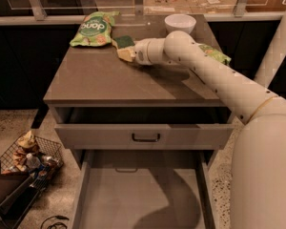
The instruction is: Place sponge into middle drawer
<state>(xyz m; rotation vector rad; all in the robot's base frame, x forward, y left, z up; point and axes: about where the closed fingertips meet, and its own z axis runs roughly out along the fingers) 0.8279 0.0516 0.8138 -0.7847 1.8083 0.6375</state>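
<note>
One sponge (125, 43), dark green over yellow foam, sits toward the back of the countertop (100, 80), left of its centre. The single gripper (133, 55) is against the sponge; we cannot tell whether it is spread or clamped.

Also on the countertop:
- two green snack bags, the left bag (92, 28) at its back left corner and the right bag (214, 54) at its right side behind the arm (219, 80)
- one white bowl (180, 23) at its back edge

Below the countertop are two drawers. The upper drawer (143, 136) is slightly out, and the middle drawer (133, 199) is pulled far out, showing bare grey floor. On the ground left of the countertop, one wire basket (50, 144) holds jumbled items.

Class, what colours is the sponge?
Sponge: dark green over yellow, at the gripper atop cabinet; camera view.
</note>
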